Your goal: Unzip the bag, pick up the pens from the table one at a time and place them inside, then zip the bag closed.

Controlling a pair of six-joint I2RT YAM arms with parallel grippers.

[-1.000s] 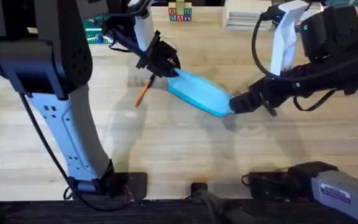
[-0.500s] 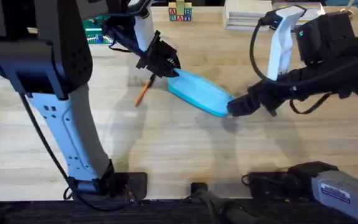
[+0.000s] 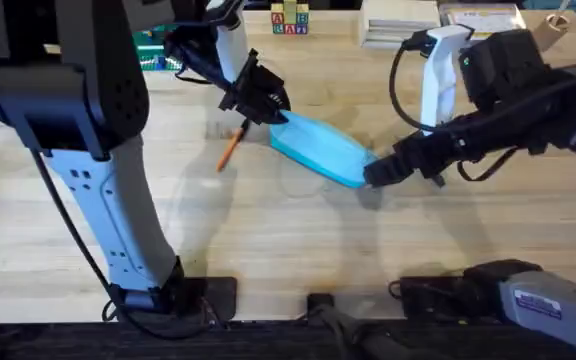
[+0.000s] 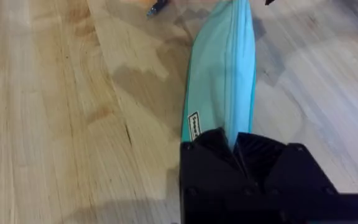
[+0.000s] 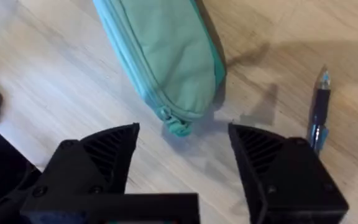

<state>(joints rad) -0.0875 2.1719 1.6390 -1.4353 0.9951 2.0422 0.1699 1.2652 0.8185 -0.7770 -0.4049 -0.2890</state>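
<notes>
The light blue bag is held slanted above the table, zipped shut. My left gripper is shut on its far left end; in the left wrist view the bag runs away from that gripper. My right gripper is at the bag's near right end and stands open. In the right wrist view the bag's end and its small zipper pull lie just beyond the gap of the right gripper. An orange pen lies left of the bag. A dark pen lies beside the right finger.
Alphabet blocks, a white stack and a green item sit along the table's far edge. The left arm's upper links loom large at the left. Bare wood stretches in front of the bag.
The right arm has shifted slightly left, bringing its open gripper closer to the bag's right end. The left gripper and bag have stayed put.
</notes>
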